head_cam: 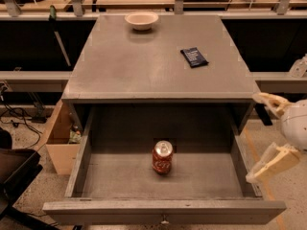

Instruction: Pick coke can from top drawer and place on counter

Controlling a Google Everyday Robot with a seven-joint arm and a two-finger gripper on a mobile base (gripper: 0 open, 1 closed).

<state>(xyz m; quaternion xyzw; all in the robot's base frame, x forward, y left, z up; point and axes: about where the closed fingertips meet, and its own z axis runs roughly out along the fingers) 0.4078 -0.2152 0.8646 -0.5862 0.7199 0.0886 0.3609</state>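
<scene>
Soft light from above — the gripper (254, 138) at the right edge looks pale; left of it, the top drawer (120, 209) is dark at the back.

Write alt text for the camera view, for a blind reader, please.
A red coke can stands upright in the open top drawer. The robot's hand is at the right, beside the drawer, fingers open. On the counter sit a white bowl and a dark blue packet.
</scene>
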